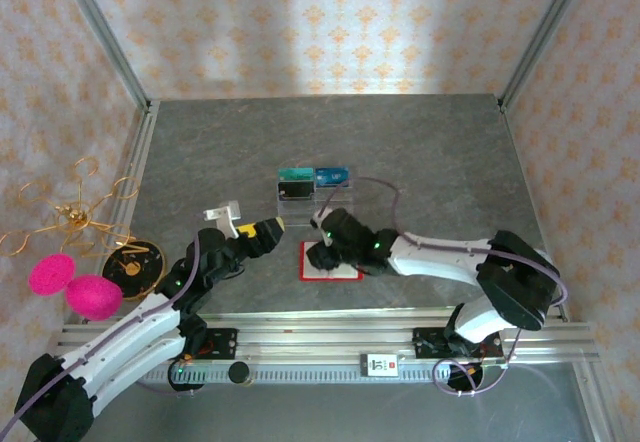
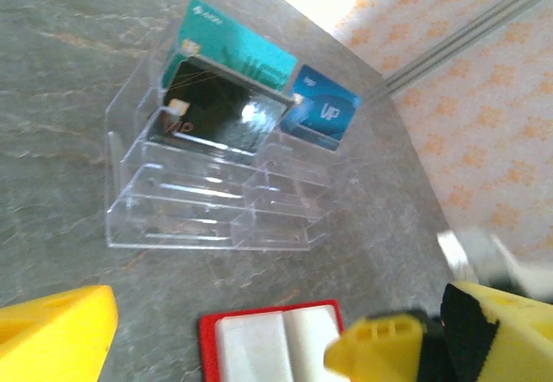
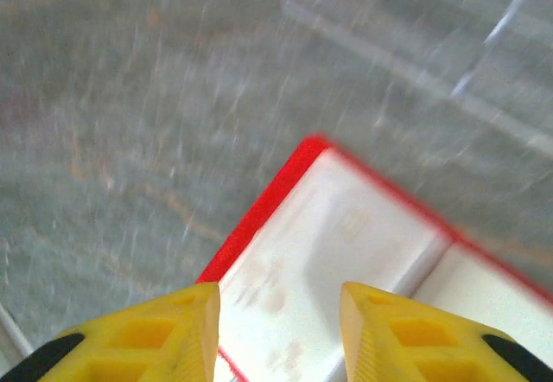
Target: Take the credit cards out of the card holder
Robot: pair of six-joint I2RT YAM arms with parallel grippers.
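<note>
The red card holder (image 1: pixel 345 272) lies spread open on the table, its whitish inner pockets (image 2: pixel 276 343) facing up. My right gripper (image 3: pixel 278 313) hangs open just over its left pocket (image 3: pixel 328 244), with nothing between the fingers. My left gripper (image 2: pixel 223 334) is wide open to the holder's left, well above the table (image 1: pixel 420 152), also holding nothing. A bright blue credit card (image 2: pixel 320 110) stands in the clear tray (image 2: pixel 216 218), next to a teal card (image 2: pixel 238 49) and a black card (image 2: pixel 216 110). The pale piece (image 1: pixel 222 212) at the right of my left wrist view is my right gripper's camera mount, blurred.
The clear tray (image 1: pixel 305 190) stands just behind the holder. At the left edge are a gold wire ornament (image 1: pixel 75 217), two pink balls (image 1: pixel 75 287) and a black round disc (image 1: pixel 135 267). A metal rail (image 1: pixel 330 347) runs along the front.
</note>
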